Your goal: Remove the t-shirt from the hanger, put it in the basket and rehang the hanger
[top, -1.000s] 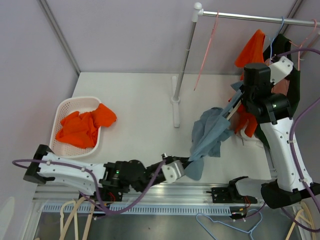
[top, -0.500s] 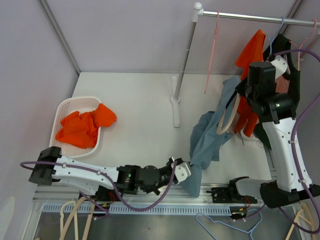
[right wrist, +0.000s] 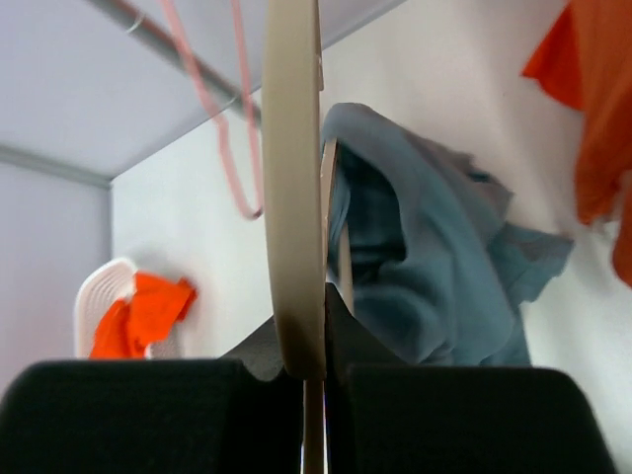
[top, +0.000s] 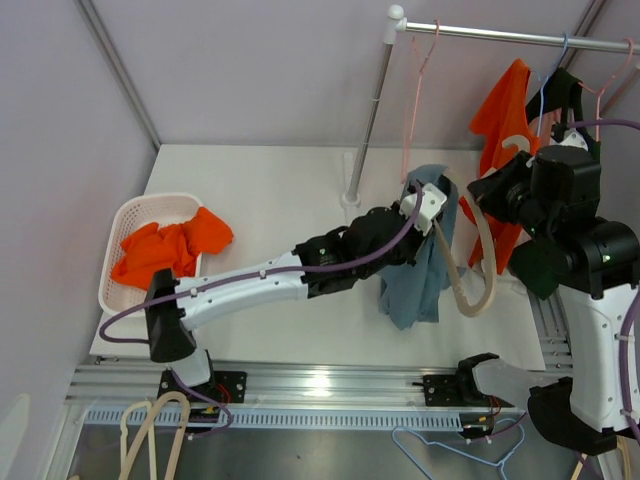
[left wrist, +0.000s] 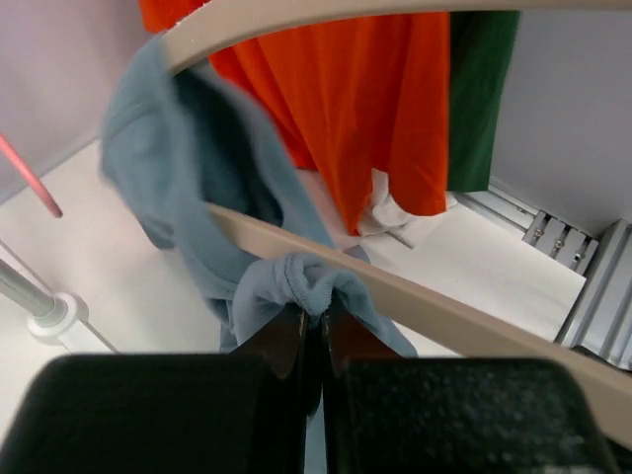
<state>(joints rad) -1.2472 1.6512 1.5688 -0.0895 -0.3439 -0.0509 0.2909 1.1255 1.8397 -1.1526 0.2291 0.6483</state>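
left gripper (left wrist: pixel 318 314) clamped on blue t-shirt (left wrist: pixel 168 188) | right gripper (right wrist: pixel 314 331) clamped on beige hanger (right wrist: pixel 293 178) | t-shirt partly draped on hanger over surface (top: pixel 260 200)

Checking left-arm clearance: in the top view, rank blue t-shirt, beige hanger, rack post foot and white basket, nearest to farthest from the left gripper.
From the left gripper:
1. blue t-shirt, pinched in its shut jaws.
2. beige hanger, just to its right.
3. rack post foot, farther off, to its left.
4. white basket, far left.
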